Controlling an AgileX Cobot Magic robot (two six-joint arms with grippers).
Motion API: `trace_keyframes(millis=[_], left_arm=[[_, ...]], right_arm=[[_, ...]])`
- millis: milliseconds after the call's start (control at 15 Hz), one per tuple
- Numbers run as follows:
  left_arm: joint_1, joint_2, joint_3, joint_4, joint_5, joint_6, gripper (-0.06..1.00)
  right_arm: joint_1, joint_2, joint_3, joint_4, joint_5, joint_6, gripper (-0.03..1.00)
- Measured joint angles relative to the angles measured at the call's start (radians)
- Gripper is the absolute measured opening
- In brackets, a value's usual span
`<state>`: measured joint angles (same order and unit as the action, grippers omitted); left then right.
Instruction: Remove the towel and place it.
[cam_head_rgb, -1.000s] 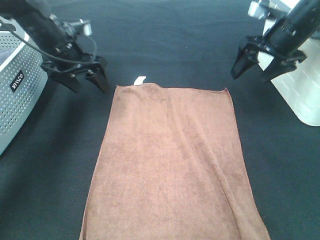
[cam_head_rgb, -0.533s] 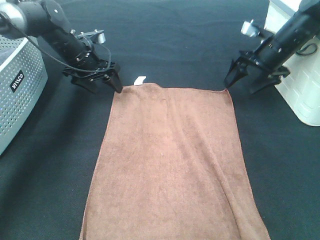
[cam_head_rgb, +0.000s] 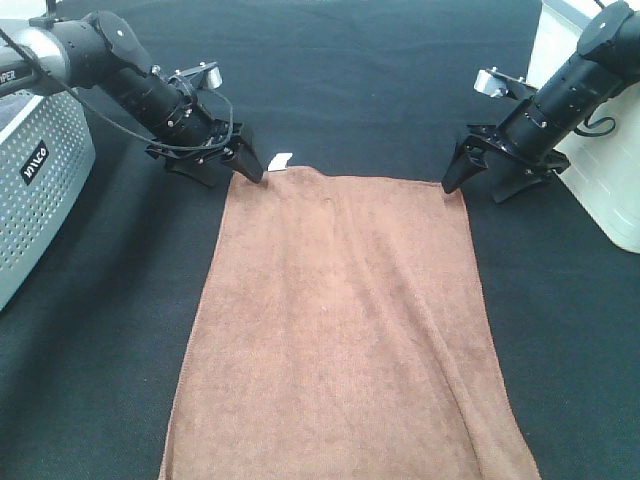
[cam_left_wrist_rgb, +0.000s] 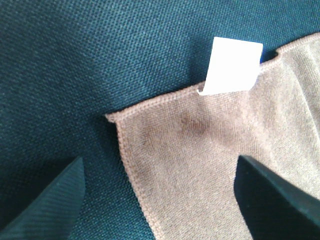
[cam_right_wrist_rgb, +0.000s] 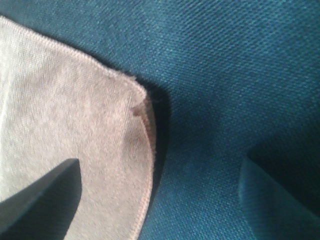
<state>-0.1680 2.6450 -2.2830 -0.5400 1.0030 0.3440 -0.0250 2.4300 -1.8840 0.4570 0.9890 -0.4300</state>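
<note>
Black fabric tabletop (cam_head_rgb: 100, 330), with the brown towel (cam_head_rgb: 340, 330) lying flat and spread on it, its near edge running out of the exterior view. Task barely started: no grasp, no lift, no placement yet. Left gripper (cam_head_rgb: 228, 172) is spread wide, low at the far left corner beside the white tag (cam_head_rgb: 281, 160). Right gripper (cam_head_rgb: 482, 183) is equally wide at the far right corner. Wrist views show each corner between the jaws, not pinched. Versus a second ago, both arms have dropped and moved inward to the corners, and the towel hasn't shifted. Remaining, my read: close, lift, place.

Even bright light, soft shadows, blurred wrist foregrounds
</note>
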Motion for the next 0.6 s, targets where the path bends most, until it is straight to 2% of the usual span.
trace_keyframes(millis=[333,600], left_arm=[[-0.004,0.002,0.0,-0.04,0.005,0.001,0.77],[-0.067,0.004,0.0,-0.047,-0.006,0.0,0.76]], right_arm=[[0.003,0.0,0.0,-0.001,-0.008,0.034,0.79],[0.028,0.0,0.0,-0.013,-0.039,0.048,0.77]])
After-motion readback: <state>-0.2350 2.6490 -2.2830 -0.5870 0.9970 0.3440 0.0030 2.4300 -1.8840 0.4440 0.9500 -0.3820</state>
